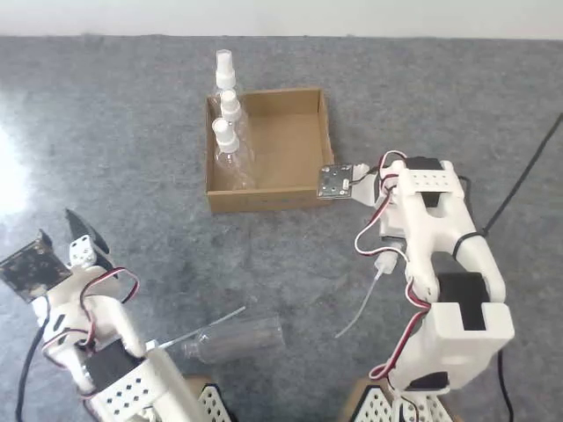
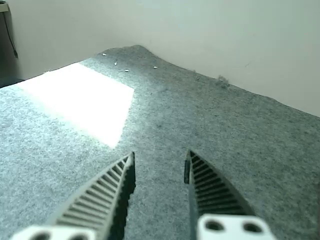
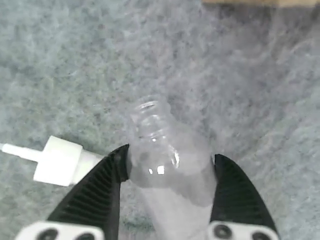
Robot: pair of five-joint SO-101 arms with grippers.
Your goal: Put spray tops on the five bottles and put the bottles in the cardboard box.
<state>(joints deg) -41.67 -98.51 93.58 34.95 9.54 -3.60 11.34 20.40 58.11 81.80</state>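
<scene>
We find the right claw [image 3: 171, 155] closed around an uncapped bottle [image 3: 161, 150], with a loose spray top [image 3: 60, 161] on the counter [image 3: 250, 75] just beside it. The left claw [image 2: 160, 154] gapes, empty. We note capped bottles [image 1: 230, 145] standing in the cardboard box [image 1: 264, 200].

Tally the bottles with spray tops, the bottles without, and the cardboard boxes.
Bottles with spray tops: 3
Bottles without tops: 2, one lying on the table, one in the right gripper
Cardboard box: 1
Total: 6
</scene>
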